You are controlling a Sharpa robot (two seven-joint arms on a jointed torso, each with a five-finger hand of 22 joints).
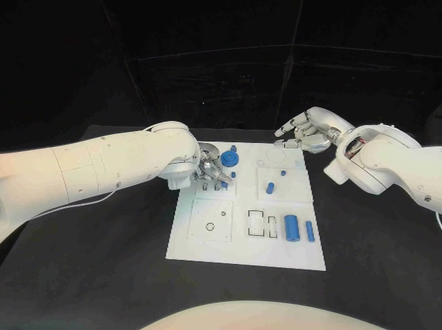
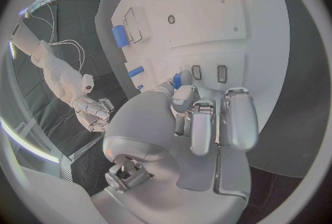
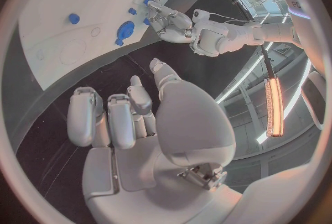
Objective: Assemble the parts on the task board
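Your left hand (image 1: 210,169) hovers over the far left part of the white task board (image 1: 213,247), its fingers curled down onto a small blue part (image 2: 177,80), though you cannot tell if they grip it. Your right hand (image 1: 305,132) hovers just beyond the board's far right corner, fingers loosely curled and holding nothing. A blue cylinder (image 1: 291,227) and a thin blue pin (image 1: 310,231) lie at the board's near right.
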